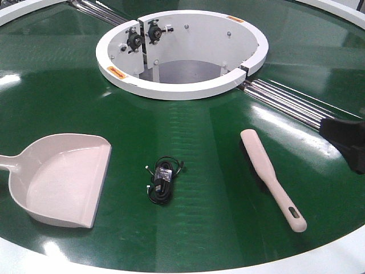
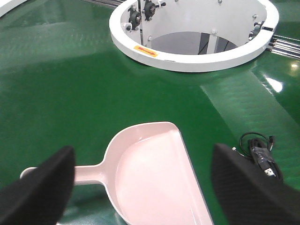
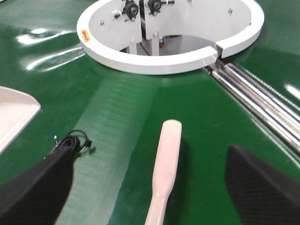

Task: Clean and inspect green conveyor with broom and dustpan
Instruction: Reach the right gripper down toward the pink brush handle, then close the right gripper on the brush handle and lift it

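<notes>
Broom [image 1: 268, 171]: flat on green conveyor [image 1: 199, 131], right side, handle near.
Dustpan [image 1: 63, 180]: left, mouth facing right.
Black cable [image 1: 162, 184]: between them.
White hub [image 1: 182, 91]: far centre.
Left gripper [image 2: 140, 185]: jaws apart, framing dustpan.
Right gripper [image 3: 150, 185]: jaws apart, framing broom.

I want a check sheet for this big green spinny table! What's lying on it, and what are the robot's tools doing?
Surface: green conveyor, glossy, no dirt seen.
Job's things: dustpan lies on the left, broom on the right, apart, neither held.
Clutter: coiled black cable on the belt between them.
Tools: left tool open above the dustpan; right tool open above the broom.
Cables: only that coil.
Surroundings: white hub, steel rollers, white rim.
</notes>
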Controlling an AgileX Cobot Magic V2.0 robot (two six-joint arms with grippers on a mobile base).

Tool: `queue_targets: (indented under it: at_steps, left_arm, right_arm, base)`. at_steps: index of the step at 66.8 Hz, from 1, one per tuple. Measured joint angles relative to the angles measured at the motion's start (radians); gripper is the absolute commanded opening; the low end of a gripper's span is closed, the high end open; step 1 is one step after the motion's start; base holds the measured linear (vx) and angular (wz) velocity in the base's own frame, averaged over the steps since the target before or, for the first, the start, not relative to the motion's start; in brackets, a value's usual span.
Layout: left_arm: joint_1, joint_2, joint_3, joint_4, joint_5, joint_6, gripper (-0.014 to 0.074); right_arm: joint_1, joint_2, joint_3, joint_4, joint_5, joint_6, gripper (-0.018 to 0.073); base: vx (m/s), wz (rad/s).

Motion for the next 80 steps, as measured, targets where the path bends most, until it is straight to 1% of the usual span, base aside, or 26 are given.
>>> queue_targets:
  at_steps: [5,9,17,24,31,33,40,44,51,62,80]
  left_arm:
    - [0.000,0.000,0.000,-0.003,0.000,0.002,0.0659]
    - [0.000,0.000,0.000,-0.002,0.000,0.003,0.0648]
    - [0.000,0.000,0.000,-0.003,0.000,0.003,0.0615]
    - [0.000,0.000,0.000,-0.003,0.000,0.003,0.0591]
    - [0.000,0.000,0.000,-0.003,0.000,0.003,0.0587]
    - [0.000,0.000,0.000,-0.004,0.000,0.003,0.0587]
    - [0.000,0.000,0.000,-0.004,0.000,0.003,0.0587]
    - [0.000,0.000,0.000,-0.004,0.000,0.003,0.0587]
    - [0.000,0.000,0.000,-0.004,0.000,0.003,0.0587]
    - [0.000,0.000,0.000,-0.004,0.001,0.003,0.0587]
    - [0.000,0.000,0.000,-0.004,0.003,0.003,0.0587]
  right_arm:
    - [0.000,0.006,0.000,0.001,-0.020,-0.002,0.0720]
    - [0.000,0.025,-0.005,0.001,-0.001,-0.002,0.0711]
    - [0.000,0.129,-0.044,-0.005,0.128,-0.001,0.0699]
    - [0.004,0.261,-0.107,-0.040,0.229,0.008,0.0694]
    - [0.038,0.395,-0.188,-0.117,0.256,0.056,0.0683]
    - [0.055,0.437,-0.215,-0.151,0.257,0.079,0.0680]
    - [0.115,0.569,-0.303,-0.278,0.263,0.179,0.0675]
    - [0.151,0.651,-0.357,-0.357,0.270,0.255,0.0669]
    - [0.192,0.788,-0.449,-0.427,0.297,0.336,0.0654]
    - [0.206,0.984,-0.572,-0.447,0.348,0.390,0.0619]
    - [0.203,1.151,-0.683,-0.453,0.352,0.407,0.0606]
  base:
    - [0.00,0.00]
    - [0.00,0.00]
    - [0.00,0.00]
    - [0.00,0.00]
    - [0.00,0.00]
    - [0.00,0.00]
    - [0.00,0.00]
    - [0.00,0.00]
    - [0.00,0.00]
    - [0.00,0.00]
    - [0.00,0.00]
